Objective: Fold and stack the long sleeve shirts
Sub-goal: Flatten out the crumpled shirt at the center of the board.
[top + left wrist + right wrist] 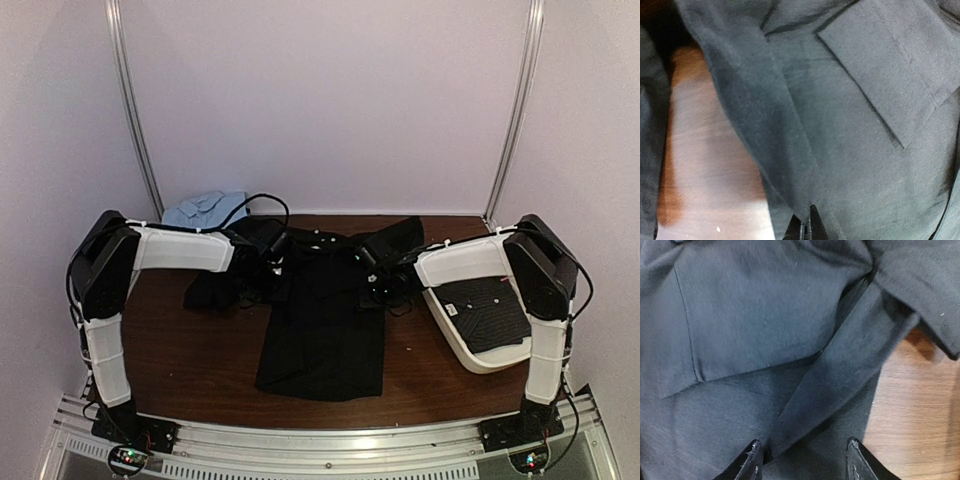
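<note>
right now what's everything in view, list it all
black shirt: one, black, spread flat mid-table
dotted shirt: one, dark with pale dots, folded in the tray
tray: one, white, right side of the table
blue garment: one, light blue, bunched at the back left
table: one, dark brown wood
left end effector: one, black, shut on the black shirt's edge
right end effector: one, black, open astride a fold of the black shirt
</note>
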`<state>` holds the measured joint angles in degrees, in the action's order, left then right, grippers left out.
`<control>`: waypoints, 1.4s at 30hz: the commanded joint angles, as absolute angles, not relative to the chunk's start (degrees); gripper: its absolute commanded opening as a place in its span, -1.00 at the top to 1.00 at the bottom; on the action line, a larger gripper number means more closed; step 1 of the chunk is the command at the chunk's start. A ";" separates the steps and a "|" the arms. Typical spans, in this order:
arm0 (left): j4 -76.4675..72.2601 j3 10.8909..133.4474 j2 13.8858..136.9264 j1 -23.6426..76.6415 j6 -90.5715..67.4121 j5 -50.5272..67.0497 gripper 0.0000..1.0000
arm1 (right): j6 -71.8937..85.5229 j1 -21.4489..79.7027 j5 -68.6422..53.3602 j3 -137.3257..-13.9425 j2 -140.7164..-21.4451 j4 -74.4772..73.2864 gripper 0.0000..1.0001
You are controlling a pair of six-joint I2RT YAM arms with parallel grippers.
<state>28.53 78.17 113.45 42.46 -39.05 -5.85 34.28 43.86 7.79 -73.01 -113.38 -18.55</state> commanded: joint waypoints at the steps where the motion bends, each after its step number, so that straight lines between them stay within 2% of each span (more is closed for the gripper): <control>1: 28.82 75.98 108.64 41.60 -38.40 -6.90 1.00 | 33.87 43.71 6.21 -75.36 -114.75 -16.86 -0.17; 14: 30.68 71.08 101.29 40.35 -37.89 -7.02 1.00 | 33.79 43.64 4.68 -78.23 -116.89 -16.95 -0.10; 23: 31.60 66.60 97.94 37.97 -36.10 -6.17 1.00 | 32.72 42.61 5.08 -77.51 -116.62 -18.45 0.61; 28: 32.56 63.03 95.77 36.37 -34.85 -6.22 1.00 | 31.99 41.41 6.01 -73.70 -112.60 -18.72 1.00; 42: 36.95 53.00 92.61 25.14 -28.96 -6.32 1.00 | 26.43 37.96 5.55 -60.91 -100.73 -22.26 1.00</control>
